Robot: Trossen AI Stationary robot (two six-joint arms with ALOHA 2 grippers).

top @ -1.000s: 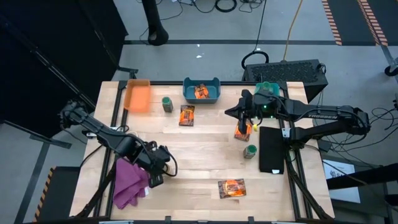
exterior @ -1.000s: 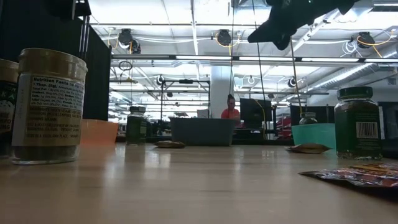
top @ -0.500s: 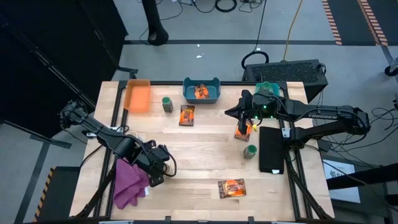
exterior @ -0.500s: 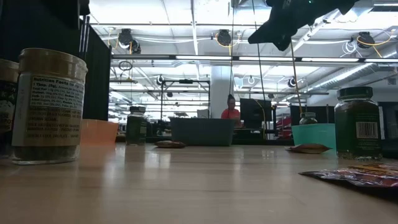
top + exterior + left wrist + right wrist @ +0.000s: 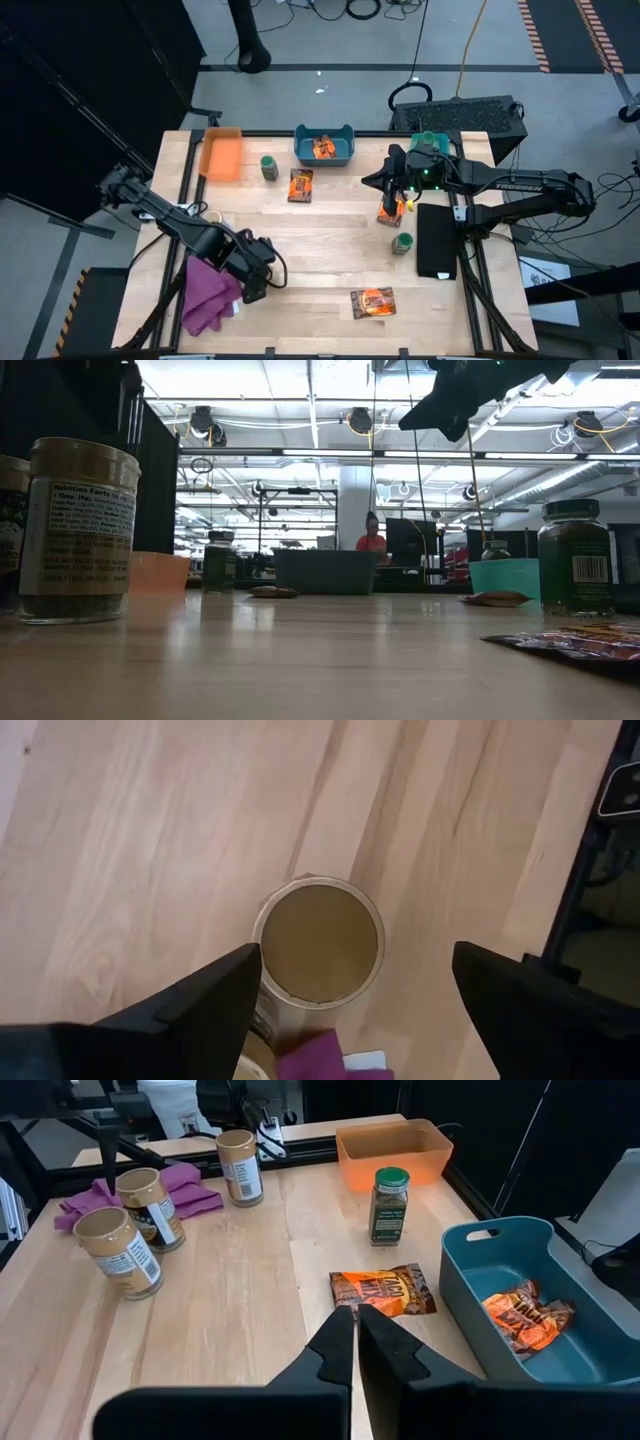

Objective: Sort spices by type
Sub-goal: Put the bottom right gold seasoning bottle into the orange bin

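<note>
**Spices spread over the surface, left fingers wide above a tan jar**

The wooden surface [image 5: 330, 240] carries three bins along its far edge: one orange bin [image 5: 221, 153], one blue bin [image 5: 324, 146] and one teal bin [image 5: 430, 141]. One purple cloth [image 5: 207, 292] lies at the near left corner.

Three tan jars with cream tops are visible in the right wrist view: one [image 5: 115, 1251] stands on bare wood, one [image 5: 148, 1208] stands at the edge of the cloth, and one [image 5: 238, 1167] stands farther back. Two dark-green jars stand upright: one [image 5: 267, 166] between the orange and blue bins, one [image 5: 402, 243] on the right side. Three flat orange packets lie on the wood: one [image 5: 300, 185] in front of the blue bin, one [image 5: 372, 302] near the front edge, one [image 5: 390, 212] under the right arm. More packets [image 5: 525, 1316] lie inside the blue bin.

The left gripper [image 5: 350, 985] hangs over a tan jar beside the cloth; its fingers [image 5: 215, 990] are spread wide on both sides, not touching it. The right gripper [image 5: 356, 1342] is above the surface near the packet, fingers pressed together, holding nothing.
</note>
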